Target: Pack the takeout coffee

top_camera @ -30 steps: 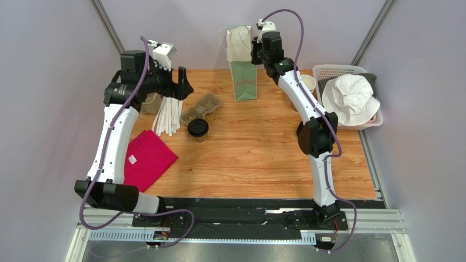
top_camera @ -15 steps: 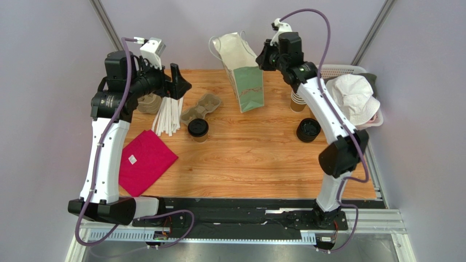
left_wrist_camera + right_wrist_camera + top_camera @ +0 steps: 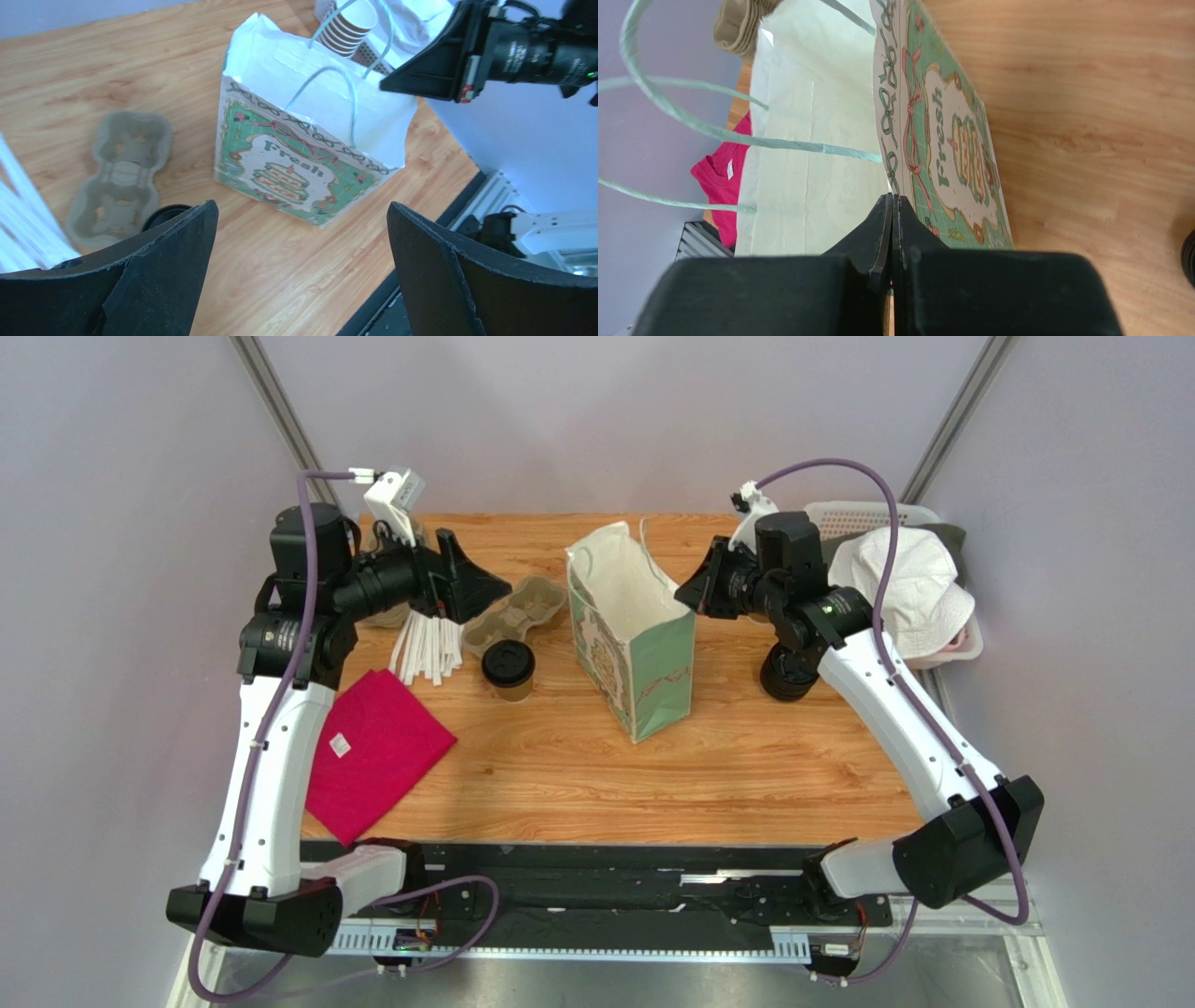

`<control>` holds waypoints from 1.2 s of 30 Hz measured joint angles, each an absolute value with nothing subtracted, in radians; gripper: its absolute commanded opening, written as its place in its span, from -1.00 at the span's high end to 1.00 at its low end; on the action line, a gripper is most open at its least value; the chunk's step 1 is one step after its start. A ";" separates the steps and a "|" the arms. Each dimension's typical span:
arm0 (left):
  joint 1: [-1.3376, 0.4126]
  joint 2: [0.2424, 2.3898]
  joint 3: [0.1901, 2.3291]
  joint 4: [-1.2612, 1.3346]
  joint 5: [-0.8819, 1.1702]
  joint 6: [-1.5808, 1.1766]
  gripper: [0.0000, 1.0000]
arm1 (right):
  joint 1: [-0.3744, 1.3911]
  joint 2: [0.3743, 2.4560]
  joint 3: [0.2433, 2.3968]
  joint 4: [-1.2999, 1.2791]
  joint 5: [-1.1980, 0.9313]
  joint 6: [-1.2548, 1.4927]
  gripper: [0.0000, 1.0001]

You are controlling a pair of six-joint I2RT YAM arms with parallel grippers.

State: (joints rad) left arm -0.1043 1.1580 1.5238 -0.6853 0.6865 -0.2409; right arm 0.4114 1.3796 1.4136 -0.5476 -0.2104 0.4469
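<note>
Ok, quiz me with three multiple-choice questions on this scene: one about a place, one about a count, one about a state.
1. The takeout coffee stands: A) inside the paper bag; B) on the table, outside the bag; C) in the pulp cup carrier.
2. Wells in that carrier: A) two; B) four; C) six.
3. The right tool is: A) open; B) shut on the bag's rim; C) shut on the coffee.
Answers: B, it stands on wood beside the bag; A, two hollows show; B, it pinches the edge.

There is one takeout coffee (image 3: 508, 667), one paper bag (image 3: 638, 651), one cup carrier (image 3: 516, 609), one stack of black lids (image 3: 788, 674), one red cloth (image 3: 376, 742) and one white hat (image 3: 905, 581).
</note>
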 measured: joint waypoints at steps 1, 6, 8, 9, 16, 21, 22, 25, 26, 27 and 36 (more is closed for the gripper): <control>-0.104 1.148 1.504 -0.675 0.703 -0.251 -0.98 | 0.411 1.367 1.390 -0.552 -0.210 0.457 1.00; -0.127 1.135 1.436 -0.642 0.761 -0.297 -0.98 | 0.411 1.328 1.341 -0.586 -0.199 0.513 1.00; -0.141 1.137 1.430 -0.634 0.777 -0.311 -0.98 | 0.412 1.328 1.341 -0.595 -0.191 0.538 1.00; -0.149 1.138 1.429 -0.627 0.786 -0.316 -0.98 | 0.412 1.328 1.341 -0.598 -0.187 0.549 1.00; -0.271 1.139 1.429 -0.589 0.793 -0.332 -0.98 | 0.418 1.328 1.342 -0.637 -0.176 0.597 1.00; -0.385 1.185 1.454 -0.582 0.744 -0.327 -0.98 | 0.424 1.328 1.342 -0.643 -0.174 0.616 1.00; -0.405 1.202 1.466 -0.581 0.733 -0.327 -0.98 | 0.424 1.328 1.341 -0.645 -0.173 0.618 1.00; -0.458 1.255 1.505 -0.578 0.685 -0.326 -0.92 | 0.427 1.324 1.337 -0.647 -0.173 0.624 1.00; -0.473 1.273 1.520 -0.577 0.666 -0.326 -0.88 | 0.427 1.320 1.333 -0.647 -0.173 0.625 1.00; -0.485 1.291 1.534 -0.574 0.648 -0.326 -0.85 | 0.429 1.316 1.331 -0.648 -0.174 0.625 1.00; -0.510 1.430 1.631 -0.555 0.601 -0.334 0.16 | 0.438 1.281 1.301 -0.652 -0.176 0.626 0.92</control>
State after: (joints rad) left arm -0.5098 1.4300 1.6306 -0.5552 0.6014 -0.3344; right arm 0.4377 1.2808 1.3006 -0.6518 -0.1757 0.6258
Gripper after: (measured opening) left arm 0.583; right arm 0.006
